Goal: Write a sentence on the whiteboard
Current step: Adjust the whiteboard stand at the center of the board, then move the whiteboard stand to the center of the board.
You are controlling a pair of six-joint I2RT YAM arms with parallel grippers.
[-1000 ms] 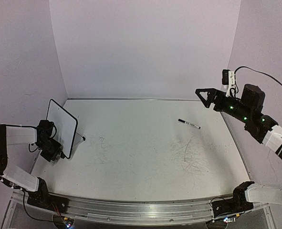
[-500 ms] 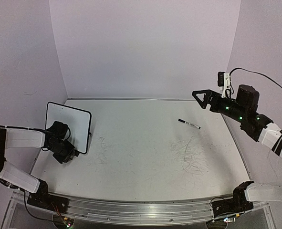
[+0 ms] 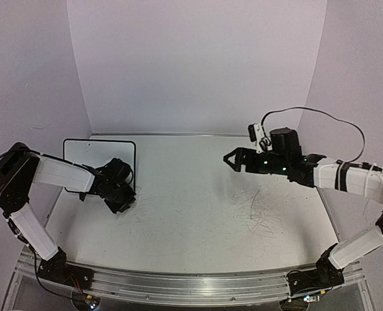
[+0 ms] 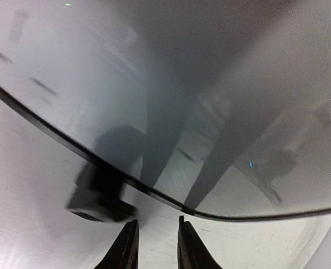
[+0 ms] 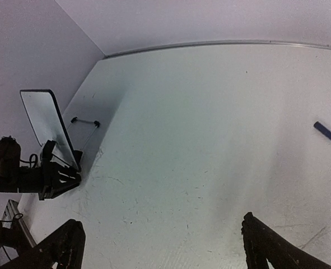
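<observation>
The whiteboard (image 3: pixel 94 154) stands near the table's far left, its black-framed face blank, with no blue sentence showing. It fills the left wrist view (image 4: pixel 210 84), where one black foot (image 4: pixel 101 196) rests on the table. It is seen nearly edge-on in the right wrist view (image 5: pixel 42 120). My left gripper (image 3: pixel 123 197) sits low at the board's near right corner; its tips (image 4: pixel 157 246) stop just short of the frame, slightly apart with nothing between them. My right gripper (image 3: pixel 232 159) hovers wide open and empty over mid-table (image 5: pixel 162 249).
A black-and-white marker pen (image 5: pixel 329 134) lies on the table to the right of my right gripper; the right arm hides it in the top view. Grey scribble marks (image 3: pixel 262 217) cover the table's right half. Walls close the left, back and right sides.
The whiteboard has turned, its right edge swinging away from the left wall together with my left gripper. My right arm has swung left and down over the table, covering the pen in the top view.
</observation>
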